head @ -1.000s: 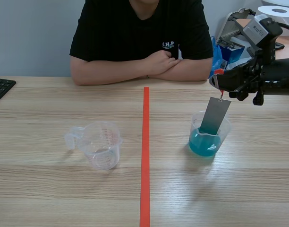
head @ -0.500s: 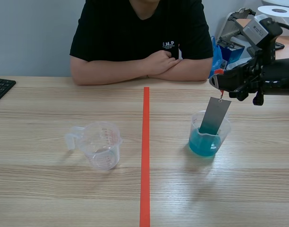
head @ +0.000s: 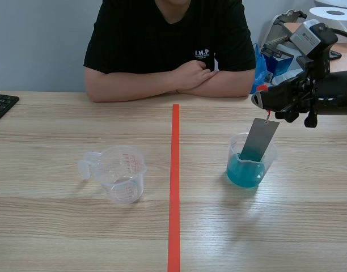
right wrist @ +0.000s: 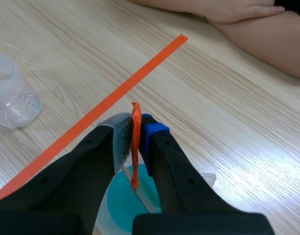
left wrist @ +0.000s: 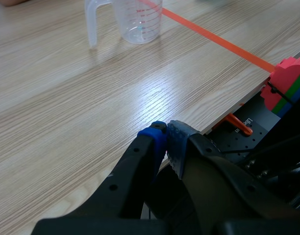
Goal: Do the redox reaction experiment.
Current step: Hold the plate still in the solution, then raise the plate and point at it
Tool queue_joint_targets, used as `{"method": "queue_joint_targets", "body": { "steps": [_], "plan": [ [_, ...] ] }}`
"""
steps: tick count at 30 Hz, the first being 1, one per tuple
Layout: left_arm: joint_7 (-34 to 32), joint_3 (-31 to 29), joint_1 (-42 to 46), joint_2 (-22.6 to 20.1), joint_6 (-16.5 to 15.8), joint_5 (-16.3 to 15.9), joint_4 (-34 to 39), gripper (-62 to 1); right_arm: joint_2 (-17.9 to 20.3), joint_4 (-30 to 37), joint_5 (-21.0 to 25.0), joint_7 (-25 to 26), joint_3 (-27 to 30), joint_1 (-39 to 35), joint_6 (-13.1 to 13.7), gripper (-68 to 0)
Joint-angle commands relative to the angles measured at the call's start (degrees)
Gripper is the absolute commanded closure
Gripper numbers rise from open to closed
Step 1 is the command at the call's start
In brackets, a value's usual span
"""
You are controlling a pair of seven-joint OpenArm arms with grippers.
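So the right pincer (head: 265, 102) is up over the right half of the bench (head: 60, 226), clenched on a little orange tab (right wrist: 136, 142). A grey metal strip (head: 258, 141) hangs tilted from that tab. Its lower end is down inside the clear beaker (head: 270, 154), right at the blue liquid (head: 244, 173) (can't tell how deep it actually goes). The beaker stands upright to the right of the orange tape line (head: 174, 187).

The left pincer (left wrist: 167, 134) is low by the near edge of the bench. Its pads are pressed together with nothing between them.

An empty measuring cup (head: 121, 173) stands left of the tape line, handle pointing left, well apart from the beaker.

A person (head: 168, 39) in a black tee sits across the bench with arms folded on it. The corner of a keyboard (head: 0, 105) pokes in at the far left.
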Motion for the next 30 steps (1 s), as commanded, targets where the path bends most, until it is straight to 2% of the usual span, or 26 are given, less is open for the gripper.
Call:
{"method": "queue_joint_targets", "body": {
  "steps": [1, 10, 22, 30],
  "plan": [
    [-1.0, -0.5, 0.2, -0.6, 0.4, -0.6, 0.2, -2.9, 0.8, 1.9, 0.3, -0.6, 0.5, 0.8, 0.5, -1.3],
    [-1.0, -0.5, 0.2, -0.6, 0.4, -0.6, 0.2, -2.9, 3.1, 8.0, 7.5, -6.7, 2.7, 0.8, 0.5, -1.3],
    [-1.0, -0.5, 0.2, -0.6, 0.4, -0.6, 0.2, -2.9, 6.6, 17.2, 14.3, -12.7, 7.3, 0.8, 0.5, -1.3],
    [-1.0, -0.5, 0.2, -0.6, 0.4, -0.6, 0.2, -2.9, 6.8, 21.9, 19.6, -18.8, 11.3, 0.8, 0.5, -1.3]
  ]
}}
